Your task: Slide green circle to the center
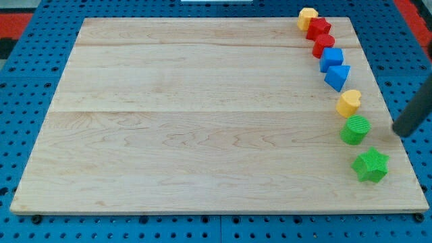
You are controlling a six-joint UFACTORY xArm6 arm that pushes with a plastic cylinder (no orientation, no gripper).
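Wooden board (202, 121) lay broad, with blocks lined down the view's right edge. The green circle (355, 129) sat between the yellow heart (349, 102) and green star (370, 165). My tip (401, 132), holding nothing, stood just right of that circle.

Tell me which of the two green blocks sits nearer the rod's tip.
The green circle, just left of my tip and level with it. The green star lies farther off, toward the view's bottom, below the circle.
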